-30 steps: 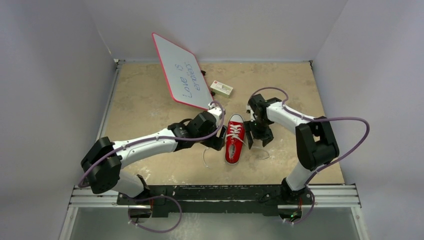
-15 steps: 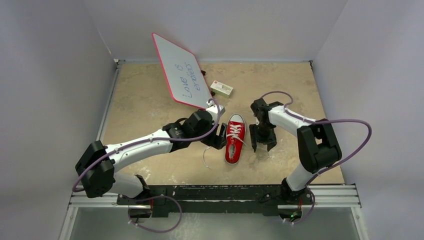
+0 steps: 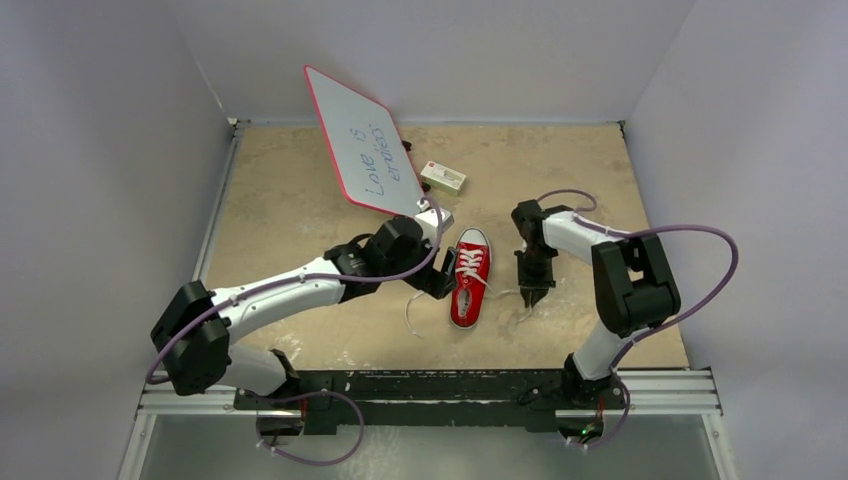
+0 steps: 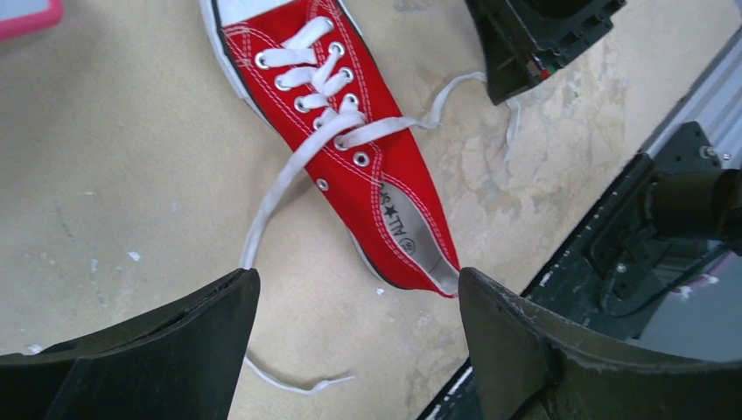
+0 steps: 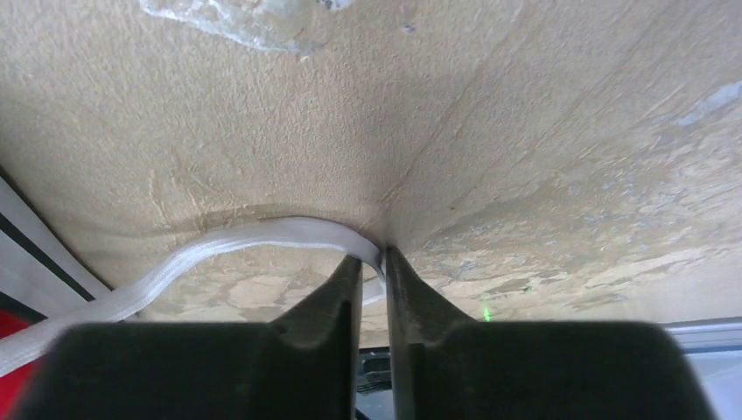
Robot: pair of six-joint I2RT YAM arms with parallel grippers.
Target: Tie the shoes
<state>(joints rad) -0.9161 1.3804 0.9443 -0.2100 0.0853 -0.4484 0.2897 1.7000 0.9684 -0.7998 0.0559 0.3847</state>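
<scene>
While the right gripper (image 3: 530, 296) pinches one lace end, the red sneaker (image 3: 470, 278) lies untied between the two arms.

The sneaker rests flat on the table (image 3: 300, 190), toe cap away from the arm bases and heel toward them, so its long axis runs near to far. The right gripper stands just off its right side at mid-length, jaws narrowed onto the right lace end (image 5: 262, 236), so a pull would likely draw that lace sideways, across the axis. The left gripper (image 4: 357, 273) hangs just beside the sneaker's left flank, jaws spread wide and holding nothing, nearer to the left lace end (image 4: 280, 188) trailing loose on the table. The tabletop is beige and scuffed in patches; a whiteboard (image 3: 360, 145) and a small white box (image 3: 443, 177) sit farther back, with plain pale walls (image 3: 100, 150) round three sides.
</scene>
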